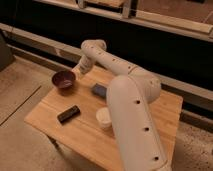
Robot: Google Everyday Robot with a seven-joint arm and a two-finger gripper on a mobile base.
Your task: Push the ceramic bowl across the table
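Ceramic bowl (pixel 64 80) sits upright near the far left corner of the table (pixel 150 115), opening up, apparently empty. Gripper (pixel 76 71) is raised near the bowl's right side, above the rim and not touching it. Fingers are together, nothing held, so it would act as a blunt pusher.

Other items: dark flat rectangular block (pixel 68 114) toward the near left edge, a blue-grey object (pixel 99 90) mid-table just right of the bowl, white cup (pixel 104 118) partly behind the arm's forearm (pixel 132 125).

Risks, judged from this layout:
- The bowl is close to the table's left and far edges. A push leftward from the present side has little table to run on; the bowl could slide off.
- Contact high on the rim could tip the bowl instead of sliding it; the glossy curved wall may also let the closed fingers slip past.
- An off-centre push would swing the bowl sideways, possibly toward the dark block.

Orientation: the bowl is round, so no long axis and no facing direction; its axis stands vertical.
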